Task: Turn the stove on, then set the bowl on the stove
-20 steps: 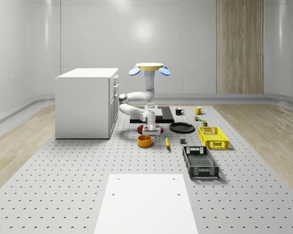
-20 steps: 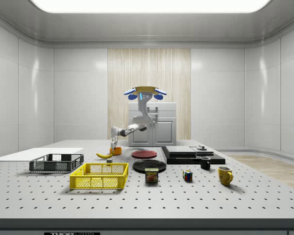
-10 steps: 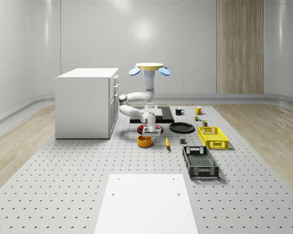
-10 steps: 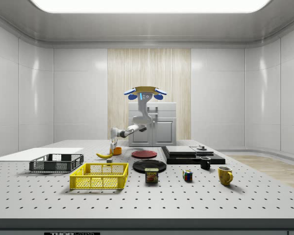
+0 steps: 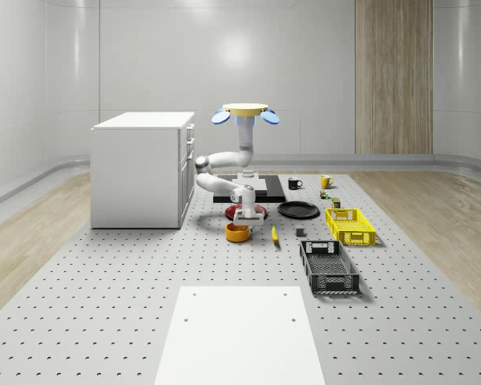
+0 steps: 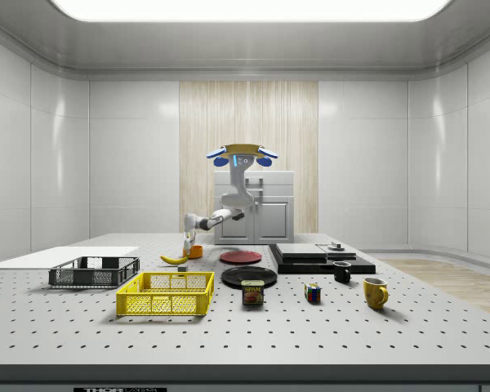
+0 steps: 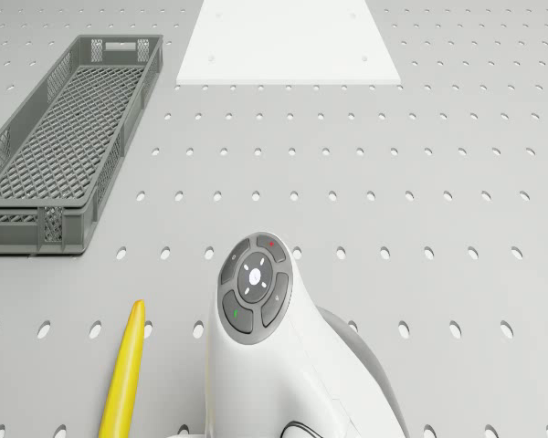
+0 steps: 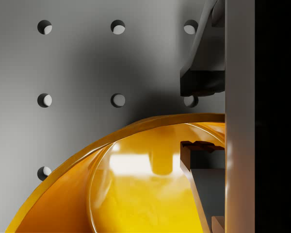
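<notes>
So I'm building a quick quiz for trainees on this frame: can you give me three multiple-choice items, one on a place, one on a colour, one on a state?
1. Where is the pincer?
A. at the orange bowl's rim
B. over the stove
C. inside the yellow basket

2. What colour is the mug nearest the side view's right?
A. yellow
B. red
C. white

3. How do the fingers stand at the orange bowl?
A. both outside it
B. one inside, one outside the rim
C. both on the banana

Answers:
1 A: the wrist view shows the bowl's rim passing between the fingers, while the drone hovers above the table near the stove.
2 A: the mug is yellow.
3 B: the wrist view shows one finger over the bowl's inside and the other over the table.
</notes>
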### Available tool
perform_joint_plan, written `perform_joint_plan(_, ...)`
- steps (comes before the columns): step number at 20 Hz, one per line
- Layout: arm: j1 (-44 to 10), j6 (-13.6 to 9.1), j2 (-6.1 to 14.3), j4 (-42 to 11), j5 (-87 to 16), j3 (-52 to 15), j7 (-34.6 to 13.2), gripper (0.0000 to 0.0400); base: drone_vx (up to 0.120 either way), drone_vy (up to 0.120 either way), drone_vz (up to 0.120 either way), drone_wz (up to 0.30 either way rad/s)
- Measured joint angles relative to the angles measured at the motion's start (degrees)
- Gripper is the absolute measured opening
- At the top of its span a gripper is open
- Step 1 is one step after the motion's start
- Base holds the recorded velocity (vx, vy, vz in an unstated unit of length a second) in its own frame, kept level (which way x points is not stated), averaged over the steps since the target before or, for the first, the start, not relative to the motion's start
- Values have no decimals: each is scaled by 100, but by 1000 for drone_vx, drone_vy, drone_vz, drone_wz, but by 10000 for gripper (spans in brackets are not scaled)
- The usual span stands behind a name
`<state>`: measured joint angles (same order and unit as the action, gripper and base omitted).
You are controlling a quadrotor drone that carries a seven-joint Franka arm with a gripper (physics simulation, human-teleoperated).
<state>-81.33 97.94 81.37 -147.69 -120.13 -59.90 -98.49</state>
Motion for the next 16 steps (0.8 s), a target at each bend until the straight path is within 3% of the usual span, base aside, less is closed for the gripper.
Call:
perform_joint_plan(10,55,-99,-31,-65,53,-85,19,102,0,0,0,0)
perform_joint_plan(14,107,-213,-9,-179,206,-259,15,101,0,0,120,0)
perform_joint_plan(16,123,-250,-2,-215,258,-318,13,100,-120,120,120,0)
